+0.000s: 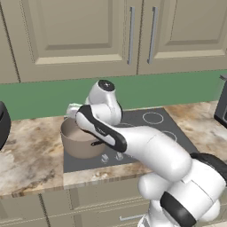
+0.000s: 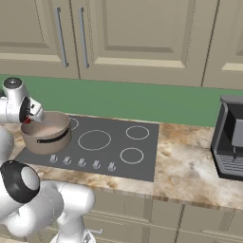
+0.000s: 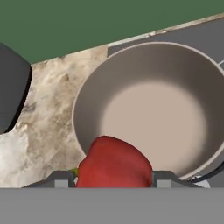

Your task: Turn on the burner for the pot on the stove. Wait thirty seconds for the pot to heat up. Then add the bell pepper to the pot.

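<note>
The taupe-brown pot stands empty on the front left burner of the dark stove, its black handle toward the knobs. My gripper hangs over the pot's near rim, shut on the red bell pepper, which sits between the two fingers. In the right base view the gripper is just above the pot with a bit of red pepper showing. From the left base camera the arm crosses in front of the pot.
A black appliance stands on the marble counter right of the stove. Another dark rounded object sits on the counter left of the pot. Cabinets hang above a green backsplash.
</note>
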### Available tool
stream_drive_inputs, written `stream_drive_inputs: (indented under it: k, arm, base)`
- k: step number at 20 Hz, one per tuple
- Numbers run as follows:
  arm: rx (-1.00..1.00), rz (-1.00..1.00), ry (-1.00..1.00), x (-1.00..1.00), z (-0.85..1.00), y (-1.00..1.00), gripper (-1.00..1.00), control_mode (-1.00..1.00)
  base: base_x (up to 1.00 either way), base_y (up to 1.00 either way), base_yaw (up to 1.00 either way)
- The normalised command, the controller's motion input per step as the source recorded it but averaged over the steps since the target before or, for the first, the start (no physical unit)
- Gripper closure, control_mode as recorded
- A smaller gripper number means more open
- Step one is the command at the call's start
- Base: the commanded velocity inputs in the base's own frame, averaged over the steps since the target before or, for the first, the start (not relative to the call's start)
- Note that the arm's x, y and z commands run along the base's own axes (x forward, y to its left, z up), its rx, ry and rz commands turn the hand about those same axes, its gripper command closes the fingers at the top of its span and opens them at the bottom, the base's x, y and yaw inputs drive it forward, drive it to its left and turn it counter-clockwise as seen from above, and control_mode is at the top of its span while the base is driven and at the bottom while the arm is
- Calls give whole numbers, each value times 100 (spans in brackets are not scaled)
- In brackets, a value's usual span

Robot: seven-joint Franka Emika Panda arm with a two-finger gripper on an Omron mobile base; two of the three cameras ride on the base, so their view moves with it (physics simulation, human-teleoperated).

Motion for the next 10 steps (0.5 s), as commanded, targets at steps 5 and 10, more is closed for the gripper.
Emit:
stream_drive_inputs:
  k: [5,10]
  arm:
    - [-6,0,7,22,-3,1,100,-100]
    - [-9,0,10,47,-17,0,100,-100]
  base:
    - [0,0,0]
    - [0,0,0]
